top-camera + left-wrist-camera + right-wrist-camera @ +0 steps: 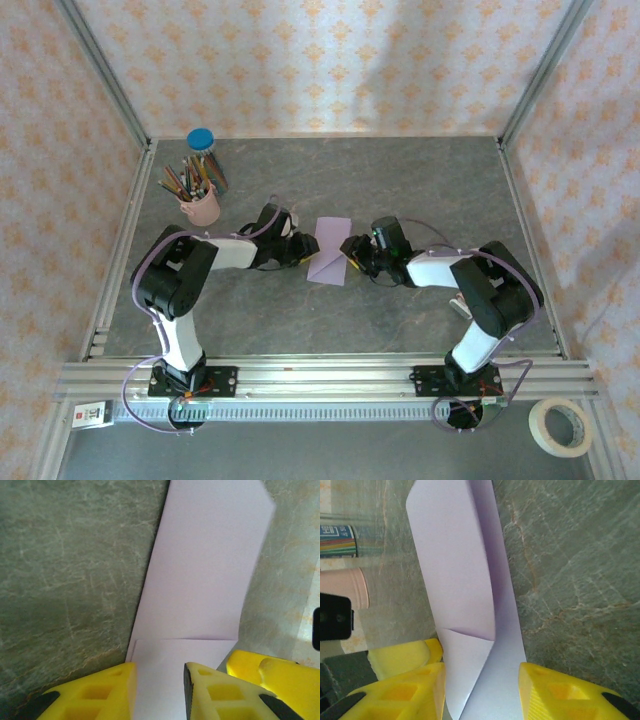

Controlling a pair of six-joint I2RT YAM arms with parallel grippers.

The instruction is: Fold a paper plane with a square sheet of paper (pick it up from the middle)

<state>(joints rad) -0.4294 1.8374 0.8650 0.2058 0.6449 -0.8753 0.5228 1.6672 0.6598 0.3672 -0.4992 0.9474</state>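
Observation:
The lilac sheet of paper (329,250) lies folded into a narrow strip at the table's middle, between the two arms. My left gripper (303,252) reaches its near-left end and my right gripper (350,250) its near-right edge. In the left wrist view the paper (205,570) runs away from the open left gripper (160,690), with a folded flap edge crossing just ahead of the fingers. In the right wrist view the paper (455,565) has its upper layer lifted off the lower one. The right gripper (482,695) stands open astride it.
A pink pencil cup (203,205) full of pencils stands at the back left, with a blue-capped tube (201,140) behind it. Metal frame rails (330,375) bound the table. A tape roll (560,425) lies beyond the near right rail.

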